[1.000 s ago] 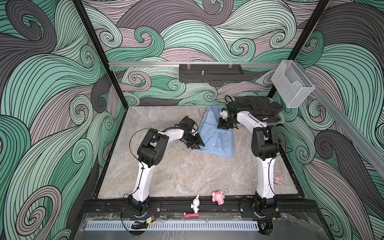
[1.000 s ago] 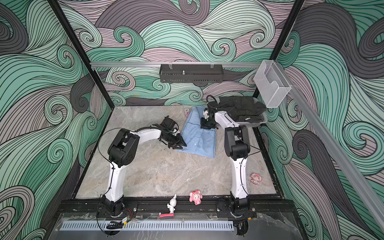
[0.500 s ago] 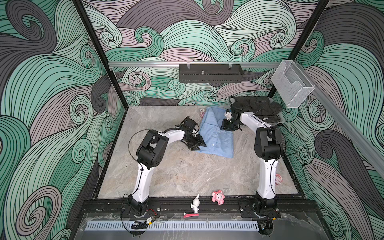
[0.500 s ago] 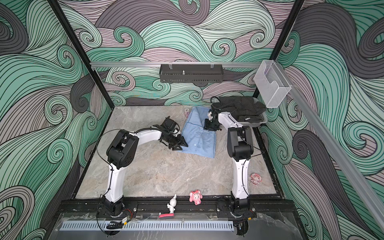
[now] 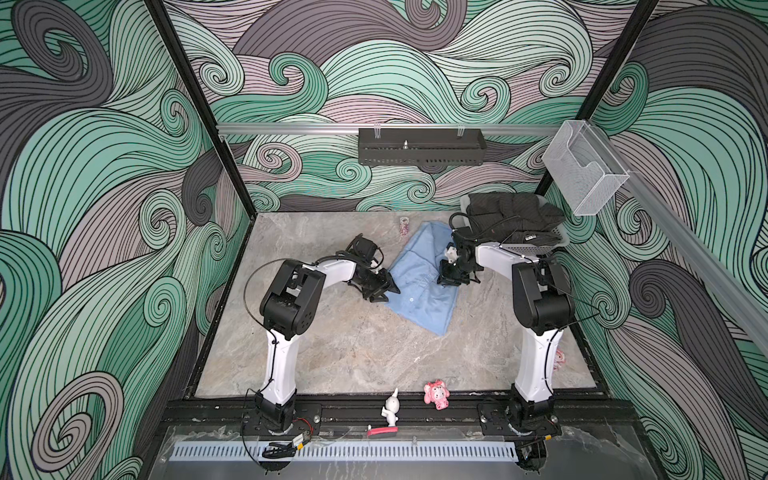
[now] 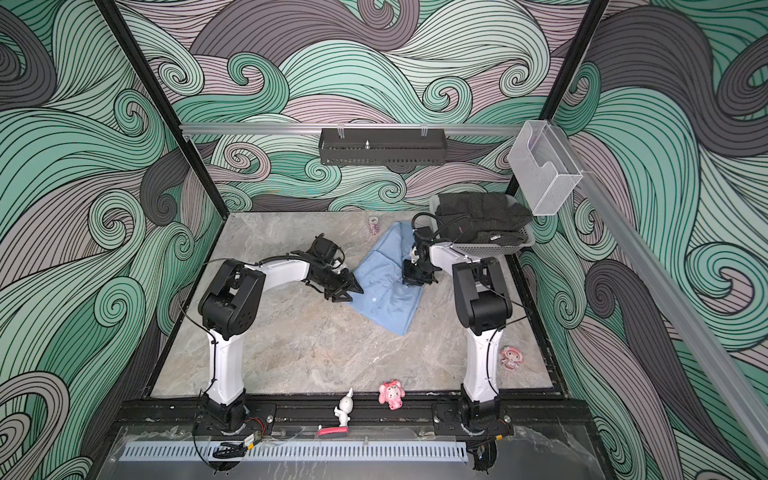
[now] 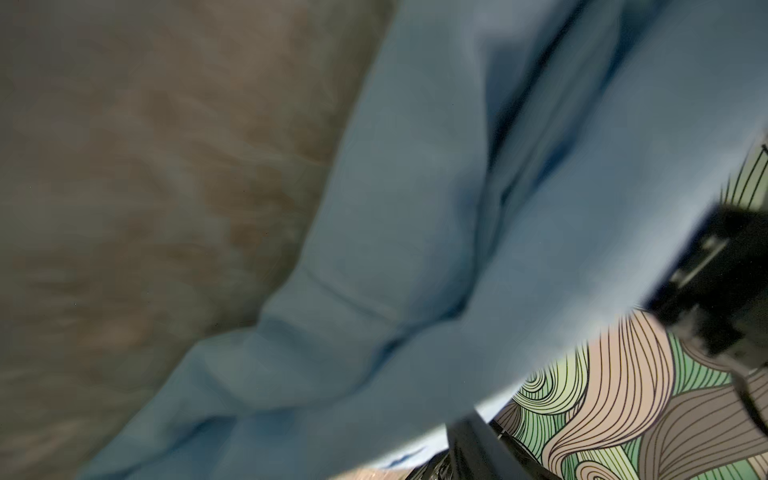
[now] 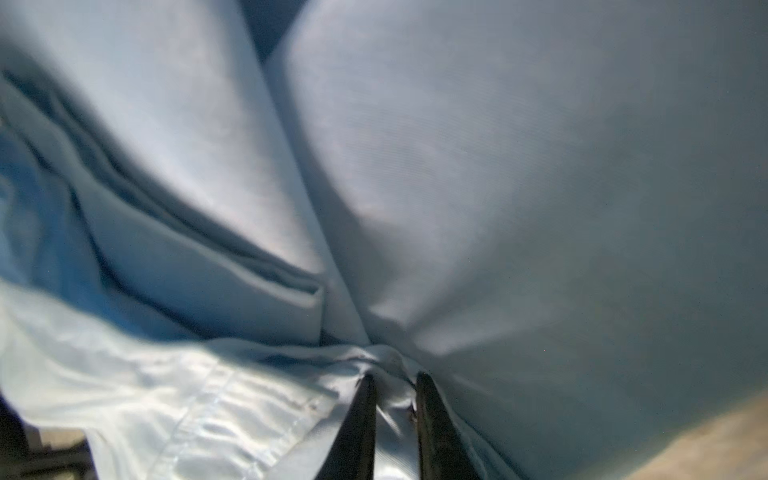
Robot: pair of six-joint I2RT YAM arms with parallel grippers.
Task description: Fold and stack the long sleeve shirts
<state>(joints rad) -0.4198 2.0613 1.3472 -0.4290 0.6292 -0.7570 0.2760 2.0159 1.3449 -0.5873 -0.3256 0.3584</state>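
A light-blue long sleeve shirt (image 5: 419, 299) (image 6: 386, 299) lies partly folded toward the back of the marble table, collar end toward the back wall. In both top views my left gripper (image 5: 384, 289) (image 6: 350, 289) sits low at the shirt's left edge with its fingers spread. The left wrist view shows blurred blue cloth (image 7: 415, 208) close up, and one dark finger (image 7: 469, 449) pokes out beneath it. My right gripper (image 5: 451, 278) (image 6: 413, 277) presses down on the shirt's right side. In the right wrist view it (image 8: 392, 384) pinches a ridge of the blue cloth (image 8: 498, 166).
A grey basket (image 5: 536, 249) of black clothes (image 5: 515, 216) stands at the back right, just behind the right arm. A black rack (image 5: 419, 147) and a light-grey mesh box (image 5: 582, 174) hang on the rails. Small toys (image 5: 435, 394) line the front edge; a small patterned object (image 5: 404, 226) lies at the back.
My right gripper has slid along the shirt toward the front and narrowed its jaws onto the cloth. The left gripper has stayed at the left edge, its fingers spreading slightly.
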